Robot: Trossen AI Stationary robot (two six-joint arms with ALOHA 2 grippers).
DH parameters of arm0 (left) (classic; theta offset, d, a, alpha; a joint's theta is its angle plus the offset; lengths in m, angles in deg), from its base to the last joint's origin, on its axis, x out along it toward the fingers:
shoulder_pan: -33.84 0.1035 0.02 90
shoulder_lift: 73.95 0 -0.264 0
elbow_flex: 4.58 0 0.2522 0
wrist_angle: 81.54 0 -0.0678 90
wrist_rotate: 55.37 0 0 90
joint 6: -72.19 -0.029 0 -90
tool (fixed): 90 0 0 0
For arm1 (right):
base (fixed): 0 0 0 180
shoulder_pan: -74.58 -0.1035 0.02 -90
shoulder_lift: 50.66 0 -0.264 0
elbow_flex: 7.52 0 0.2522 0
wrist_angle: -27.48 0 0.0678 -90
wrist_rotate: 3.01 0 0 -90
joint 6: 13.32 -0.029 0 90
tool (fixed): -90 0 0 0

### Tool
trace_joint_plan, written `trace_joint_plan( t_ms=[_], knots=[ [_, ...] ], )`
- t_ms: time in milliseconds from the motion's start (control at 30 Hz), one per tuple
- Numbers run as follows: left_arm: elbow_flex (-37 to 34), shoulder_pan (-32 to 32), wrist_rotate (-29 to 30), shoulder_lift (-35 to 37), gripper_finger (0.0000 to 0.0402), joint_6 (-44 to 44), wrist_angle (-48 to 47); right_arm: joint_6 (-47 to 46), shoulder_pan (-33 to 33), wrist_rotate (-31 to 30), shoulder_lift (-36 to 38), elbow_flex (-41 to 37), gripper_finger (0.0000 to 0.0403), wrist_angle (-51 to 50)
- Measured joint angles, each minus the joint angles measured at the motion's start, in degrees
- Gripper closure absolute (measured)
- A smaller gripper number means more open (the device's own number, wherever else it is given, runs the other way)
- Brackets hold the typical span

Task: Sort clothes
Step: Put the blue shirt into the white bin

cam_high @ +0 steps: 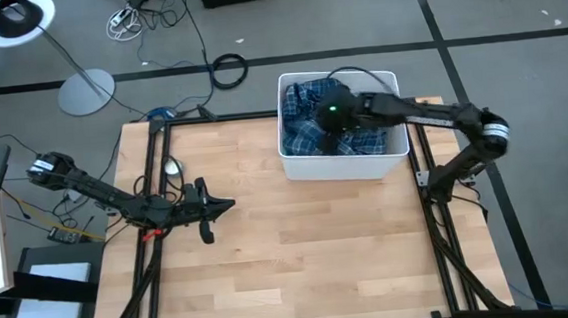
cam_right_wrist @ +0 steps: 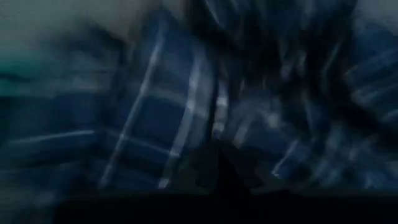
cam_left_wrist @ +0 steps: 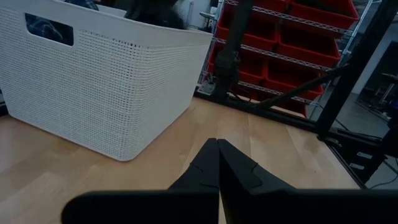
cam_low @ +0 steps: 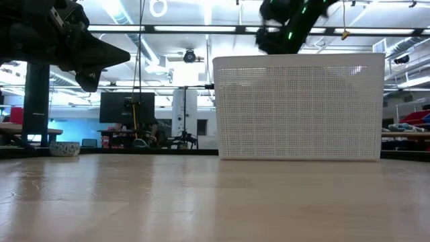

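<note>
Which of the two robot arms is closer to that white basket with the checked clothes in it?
The right. Its gripper hangs over the white bin, right above the plaid shirts. The left gripper waits shut over the bare table, off to the bin's side.

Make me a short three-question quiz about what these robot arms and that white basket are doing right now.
1. True or false: the plaid clothes lie inside the white bin.
2. Which gripper is over the bin: A) left gripper B) right gripper?
3. Fill in: the left gripper's fingers are ____.

Key: 1 true; 2 B; 3 shut.
</note>
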Motion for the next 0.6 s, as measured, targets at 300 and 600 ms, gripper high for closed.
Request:
trace_joint_plan(
  t_ms=[300, 600],
  knots=[
    [0.00, -0.02, -0.08, 0.00, 0.0400, 0.18, -0.29, -9.96, 6.57, 4.23, -13.03, -0.30, 0.0324, 6.10],
    [0.00, 0.00, -0.04, -0.02, 0.0400, 0.18, -0.50, -10.81, 7.54, 9.33, -15.55, -0.30, 0.0227, 7.91]
  ],
)
